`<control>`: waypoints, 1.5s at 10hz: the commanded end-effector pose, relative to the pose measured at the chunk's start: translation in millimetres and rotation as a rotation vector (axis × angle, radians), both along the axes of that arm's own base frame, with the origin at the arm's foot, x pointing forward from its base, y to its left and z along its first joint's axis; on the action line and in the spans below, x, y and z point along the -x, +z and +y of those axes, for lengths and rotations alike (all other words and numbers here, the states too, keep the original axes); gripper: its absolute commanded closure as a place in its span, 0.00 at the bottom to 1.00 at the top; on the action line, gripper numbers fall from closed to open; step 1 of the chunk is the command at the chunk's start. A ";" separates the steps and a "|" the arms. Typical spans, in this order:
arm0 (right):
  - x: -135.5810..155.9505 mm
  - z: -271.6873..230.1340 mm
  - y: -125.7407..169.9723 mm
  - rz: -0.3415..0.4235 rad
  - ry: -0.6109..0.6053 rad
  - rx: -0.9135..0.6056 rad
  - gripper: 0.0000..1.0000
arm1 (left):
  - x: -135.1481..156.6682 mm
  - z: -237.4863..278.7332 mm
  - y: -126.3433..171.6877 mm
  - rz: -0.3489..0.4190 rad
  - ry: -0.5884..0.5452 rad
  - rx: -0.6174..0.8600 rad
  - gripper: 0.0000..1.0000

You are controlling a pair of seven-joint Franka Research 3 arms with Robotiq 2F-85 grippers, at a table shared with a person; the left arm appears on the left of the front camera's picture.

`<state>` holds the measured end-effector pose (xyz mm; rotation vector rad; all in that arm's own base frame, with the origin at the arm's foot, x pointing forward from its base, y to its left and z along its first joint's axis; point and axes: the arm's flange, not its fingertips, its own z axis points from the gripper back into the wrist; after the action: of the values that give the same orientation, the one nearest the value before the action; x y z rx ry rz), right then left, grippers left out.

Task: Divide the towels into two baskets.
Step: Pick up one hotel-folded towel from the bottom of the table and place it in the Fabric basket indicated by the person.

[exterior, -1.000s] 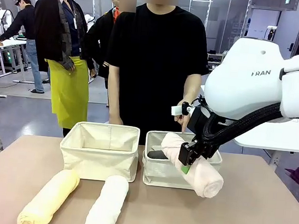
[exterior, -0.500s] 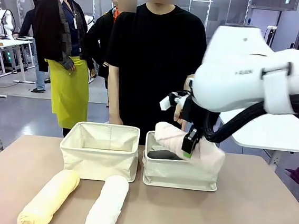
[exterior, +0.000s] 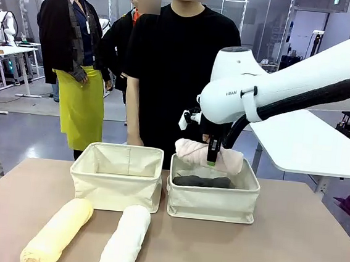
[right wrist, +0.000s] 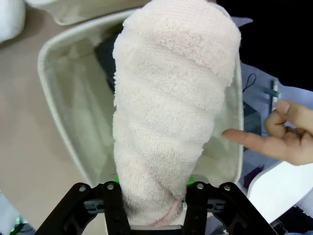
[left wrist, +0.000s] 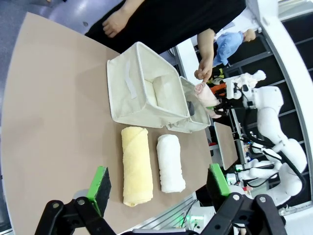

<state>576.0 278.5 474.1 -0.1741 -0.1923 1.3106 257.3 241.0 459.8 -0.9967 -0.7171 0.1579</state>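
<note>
**A:** Where is the pink towel (exterior: pixel 193 151)?

**B:** The right gripper (exterior: pixel 212 158) has it, fingers clamped on the roll. It hangs level just above the right basket (exterior: pixel 211 204), at 1 o'clock on the table (exterior: pixel 287 253).

**A:** Is anything in that basket?

**B:** The grey towel (exterior: pixel 201 181) lies along the bottom, directly under the pink one. I cannot tell whether the two touch.

**A:** And the other basket?

**B:** The left basket (exterior: pixel 117 186) stands at 11 o'clock, just beside the right one, rims level.

**A:** The remaining towels?

**B:** The yellow towel (exterior: pixel 58 231) lies on the table at 7 o'clock. The white towel (exterior: pixel 125 238) lies at 6 o'clock, near it but apart. Both sit on the near side of the left basket.

**A:** The left gripper (left wrist: pixel 159 182)?

**B:** Its jaws are spread wide with nothing between them. It hovers high over the near edge, looking down on those two rolls.

**A:** And the person?

**B:** In the right wrist view a hand (right wrist: pixel 279 139) at 3 o'clock points a finger at the pink roll, beside the basket's far wall.
</note>
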 end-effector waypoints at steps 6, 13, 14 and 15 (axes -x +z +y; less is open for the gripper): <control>-12.1 -12.4 -25.7 0.068 0.153 0.040 0.59 | 1.8 1.4 1.7 -0.017 -0.005 0.009 0.00; -4.9 -19.4 -29.5 0.120 0.182 0.006 0.00 | 1.8 1.4 1.7 -0.017 -0.005 0.009 0.00; -2.6 -19.2 -27.9 0.114 0.172 -0.003 0.00 | 1.8 1.4 1.7 -0.017 -0.005 0.009 0.00; -2.3 -18.4 -27.5 0.104 0.144 0.004 0.09 | 1.8 1.4 1.7 -0.017 -0.005 0.009 0.00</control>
<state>589.9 265.6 446.8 -0.1110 -0.1120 1.4719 257.3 241.0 459.7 -0.9967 -0.7170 0.1579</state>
